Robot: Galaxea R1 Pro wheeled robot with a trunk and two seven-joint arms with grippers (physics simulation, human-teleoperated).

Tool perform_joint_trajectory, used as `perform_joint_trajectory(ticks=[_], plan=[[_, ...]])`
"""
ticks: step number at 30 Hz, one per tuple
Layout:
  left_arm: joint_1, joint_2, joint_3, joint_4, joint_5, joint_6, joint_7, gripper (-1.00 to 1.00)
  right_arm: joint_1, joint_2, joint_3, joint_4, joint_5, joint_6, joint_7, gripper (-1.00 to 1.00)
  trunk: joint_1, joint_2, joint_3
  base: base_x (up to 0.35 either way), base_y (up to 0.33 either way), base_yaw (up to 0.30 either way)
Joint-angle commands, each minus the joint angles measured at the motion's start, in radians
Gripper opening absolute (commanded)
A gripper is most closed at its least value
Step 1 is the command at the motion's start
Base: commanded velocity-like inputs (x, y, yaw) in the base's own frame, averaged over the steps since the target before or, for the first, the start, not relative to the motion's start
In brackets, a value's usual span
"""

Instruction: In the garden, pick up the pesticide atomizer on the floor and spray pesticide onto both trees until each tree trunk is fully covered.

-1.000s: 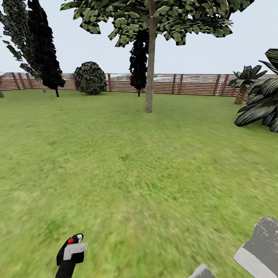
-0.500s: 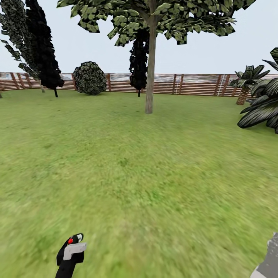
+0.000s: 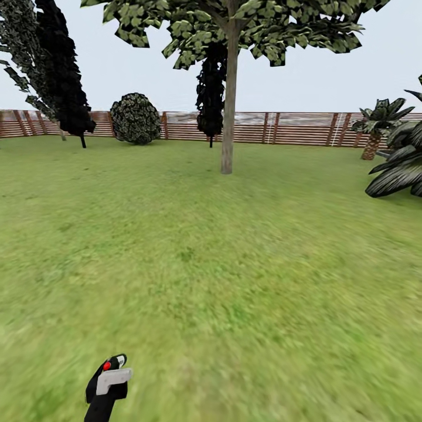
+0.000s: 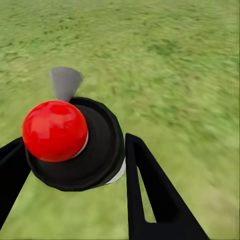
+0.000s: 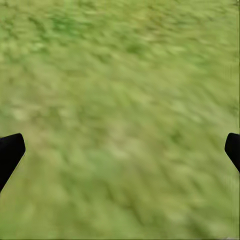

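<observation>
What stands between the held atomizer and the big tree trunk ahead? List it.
Nothing visible: open lawn runs from the atomizer in the left gripper to the tree trunk. The palm stands off right.

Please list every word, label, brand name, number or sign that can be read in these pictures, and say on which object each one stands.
None: no readable text in any view.
The pesticide atomizer, held between the left gripper fingers, shows a plain red knob, a black body and a grey nozzle, with no label.
The wooden fence, tree trunk and lawn carry no sign.
</observation>
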Motion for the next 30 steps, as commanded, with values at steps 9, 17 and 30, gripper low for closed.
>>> perform_joint_trajectory(ticks=[9, 17, 30], plan=[[0.0, 0.0, 0.0, 0.0, 0.0, 0.001, 0.0, -1.0, 0.0, 0.0, 0.0, 0.0, 0.0, 0.0, 0.0, 1.0, 0.0, 0.0, 0.0, 0.34, 0.0, 0.0], [0.0, 0.0, 0.0, 0.0, -0.001, 0.001, 0.0, -1.0, 0.0, 0.0, 0.0, 0.0, 0.0, 0.0, 0.0, 1.0, 0.0, 0.0, 0.0, 0.34, 0.0, 0.0], [0.0, 0.0, 0.0, 0.0, -0.001, 0.001, 0.0, -1.0, 0.0, 0.0, 0.0, 0.0, 0.0, 0.0, 0.0, 1.0, 0.0, 0.0, 0.0, 0.34, 0.0, 0.0]])
